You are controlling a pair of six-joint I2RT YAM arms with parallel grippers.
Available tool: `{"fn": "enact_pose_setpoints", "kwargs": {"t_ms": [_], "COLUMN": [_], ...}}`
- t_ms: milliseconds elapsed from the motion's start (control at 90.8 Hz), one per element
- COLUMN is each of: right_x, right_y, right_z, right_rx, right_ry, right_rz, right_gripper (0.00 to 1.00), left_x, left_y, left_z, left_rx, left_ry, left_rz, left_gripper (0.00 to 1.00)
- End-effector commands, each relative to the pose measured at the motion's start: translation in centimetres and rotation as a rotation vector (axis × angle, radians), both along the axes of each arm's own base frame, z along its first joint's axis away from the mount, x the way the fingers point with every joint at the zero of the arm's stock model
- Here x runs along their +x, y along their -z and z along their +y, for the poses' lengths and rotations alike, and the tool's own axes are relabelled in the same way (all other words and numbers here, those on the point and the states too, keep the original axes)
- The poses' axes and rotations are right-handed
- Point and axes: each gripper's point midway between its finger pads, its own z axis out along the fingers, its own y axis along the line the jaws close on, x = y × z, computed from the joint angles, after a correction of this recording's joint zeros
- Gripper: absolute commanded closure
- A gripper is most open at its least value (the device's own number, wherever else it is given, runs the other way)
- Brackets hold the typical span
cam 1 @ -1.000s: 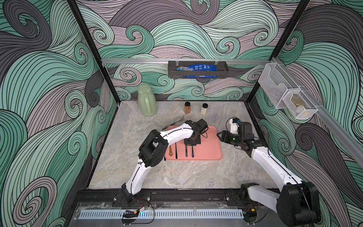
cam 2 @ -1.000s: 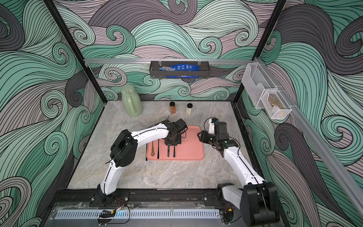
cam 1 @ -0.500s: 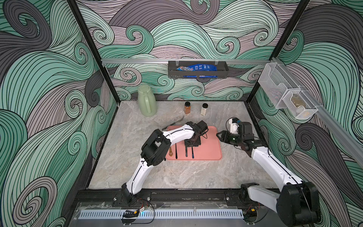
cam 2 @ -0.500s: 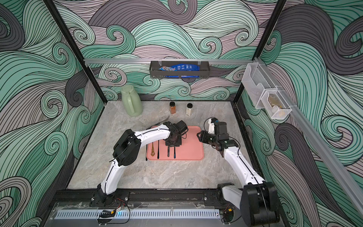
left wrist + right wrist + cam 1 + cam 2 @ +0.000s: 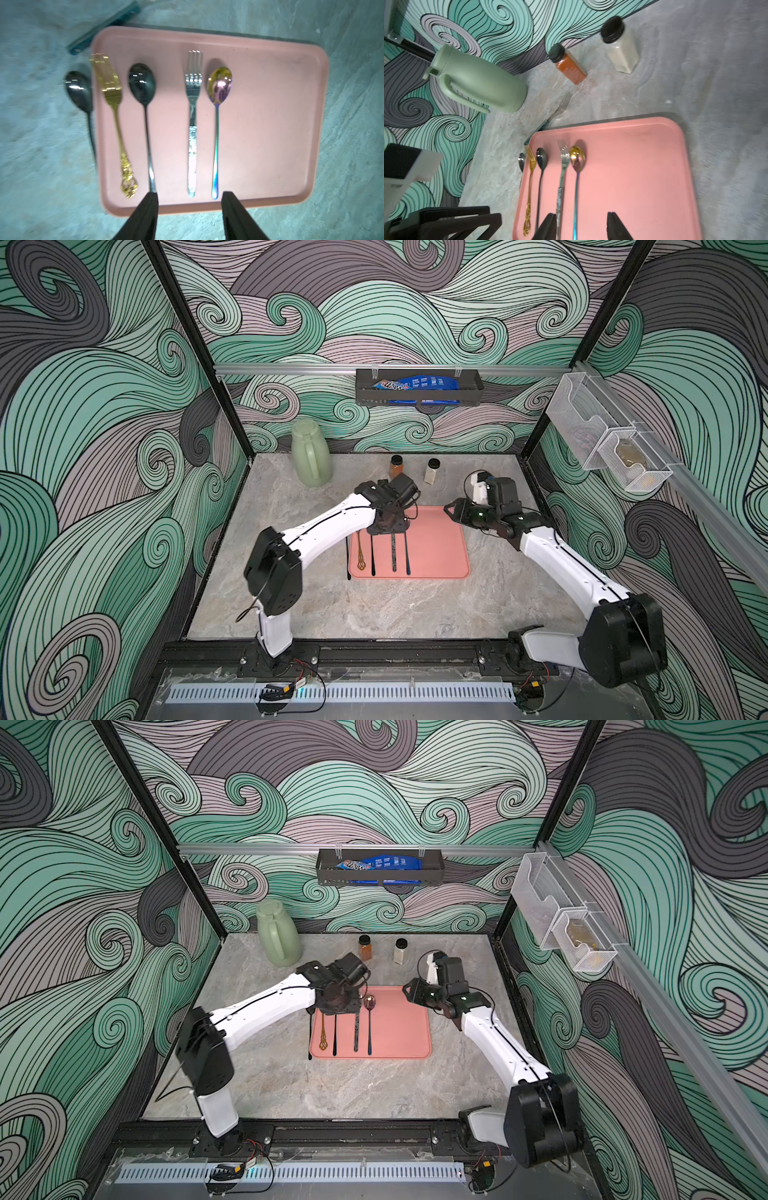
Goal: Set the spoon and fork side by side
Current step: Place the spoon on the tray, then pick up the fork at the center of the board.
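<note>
A silver fork [image 5: 193,124] and an iridescent spoon [image 5: 219,87] lie parallel and close together on the pink tray [image 5: 270,124], heads toward the back wall. Both show in a top view as fork [image 5: 356,1031] and spoon [image 5: 370,1001]. My left gripper [image 5: 189,199] is open just above the tray's left half, holding nothing; its wrist [image 5: 388,526] hides the fingers in both top views. My right gripper [image 5: 581,222] is open and empty, hovering near the tray's far right corner [image 5: 451,510].
A gold fork [image 5: 110,83] and a dark spoon [image 5: 142,83] lie further left on the tray. Another dark spoon [image 5: 78,89] rests on the table beside it. A teal-handled fork [image 5: 560,106], green pitcher [image 5: 311,456] and two spice jars [image 5: 396,465] stand behind.
My left gripper has gone from shut to open over the cutlery and shifted slightly left. The right arm has moved slightly back and left.
</note>
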Motion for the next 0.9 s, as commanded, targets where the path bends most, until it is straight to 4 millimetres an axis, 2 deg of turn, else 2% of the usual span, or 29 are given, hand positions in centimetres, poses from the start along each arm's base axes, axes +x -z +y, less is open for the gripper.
{"fn": "enact_pose_setpoints", "kwargs": {"t_ms": [0,77,154,187,286,352,374,385,484,638,892], "right_x": [1.3,2.4,3.4,3.8,6.1,7.1,7.5,8.2,9.9,11.5,14.0], "right_y": [-0.2,-0.1,0.0,0.7,2.1,3.5,3.6,4.5,6.3,8.7,9.6], "right_z": [4.5,8.1,11.3,12.8,16.5,17.7,18.0,18.4,19.3,20.4,21.5], "right_rx": [0.009,0.007,-0.003,-0.019,-0.095,-0.145,-0.158,-0.172,-0.22,-0.225,-0.199], "right_ry": [-0.015,-0.043,-0.055,-0.06,-0.061,-0.06,-0.057,-0.052,-0.017,0.018,0.058], "right_rz": [0.024,0.035,0.044,0.056,0.077,0.122,0.132,0.154,0.195,0.222,0.146], "right_gripper": [0.56,0.56,0.57,0.57,0.57,0.57,0.57,0.57,0.59,0.58,0.56], "left_x": [-2.5,-4.2,-6.1,-6.7,-9.0,-10.0,-10.3,-10.3,-10.9,-11.3,-11.9], "left_y": [-0.7,-1.9,-1.9,-2.9,-3.1,-2.9,-3.0,-3.0,-3.1,-2.4,-1.4], "left_z": [5.6,8.6,11.5,12.4,14.9,16.2,16.4,16.5,16.5,15.5,15.1], "left_rx": [0.065,0.042,0.046,0.017,0.005,0.008,0.003,0.002,-0.015,-0.062,-0.077], "left_ry": [-0.041,-0.077,-0.111,-0.123,-0.137,-0.147,-0.146,-0.145,-0.12,-0.074,-0.043], "left_rz": [0.005,-0.03,-0.062,-0.1,-0.134,-0.137,-0.14,-0.142,-0.145,-0.129,-0.101], "left_gripper": [0.47,0.47,0.48,0.48,0.48,0.48,0.48,0.48,0.49,0.49,0.5]}}
